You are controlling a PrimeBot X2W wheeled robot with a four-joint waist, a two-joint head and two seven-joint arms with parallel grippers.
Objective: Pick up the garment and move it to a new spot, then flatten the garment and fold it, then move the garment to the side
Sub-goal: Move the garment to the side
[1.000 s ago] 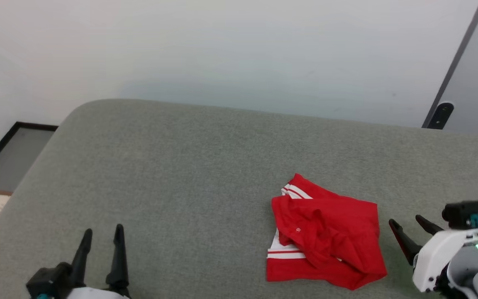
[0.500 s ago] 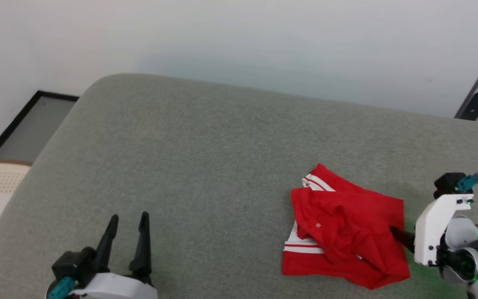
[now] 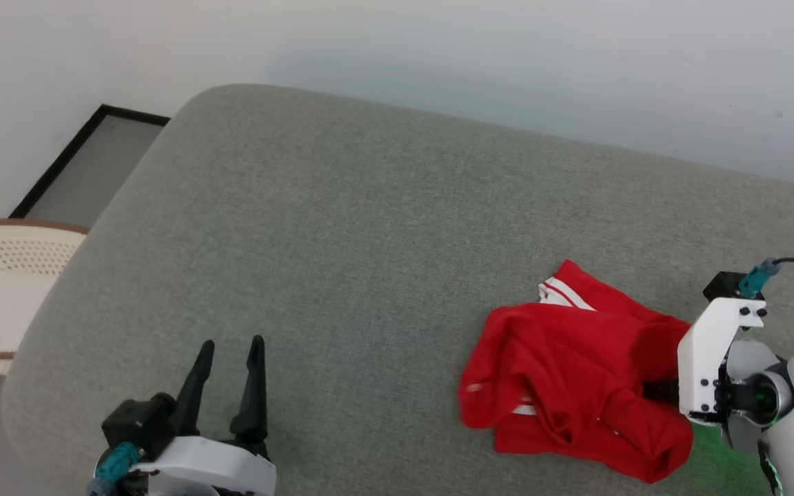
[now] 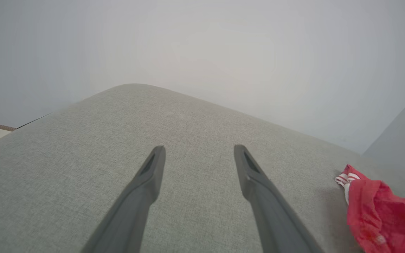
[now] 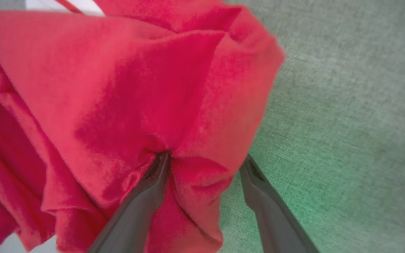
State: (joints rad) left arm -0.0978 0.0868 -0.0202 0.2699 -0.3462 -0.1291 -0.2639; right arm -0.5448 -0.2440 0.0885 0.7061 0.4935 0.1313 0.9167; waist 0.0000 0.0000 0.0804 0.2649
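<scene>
Right wrist view: your right gripper [image 5: 204, 160], clear of the red jersey [image 3: 576, 372] a second ago, has pushed into its right edge, fingers apart astride a fold, not clamped. The jersey has bunched leftward and lies lower right in the head view on the grey cushion [image 3: 342, 241]. Your left gripper [image 3: 231, 341] hovers lower left, fingers apart, well apart from it. A cream perforated object [image 3: 4, 275] sits at the left edge.
</scene>
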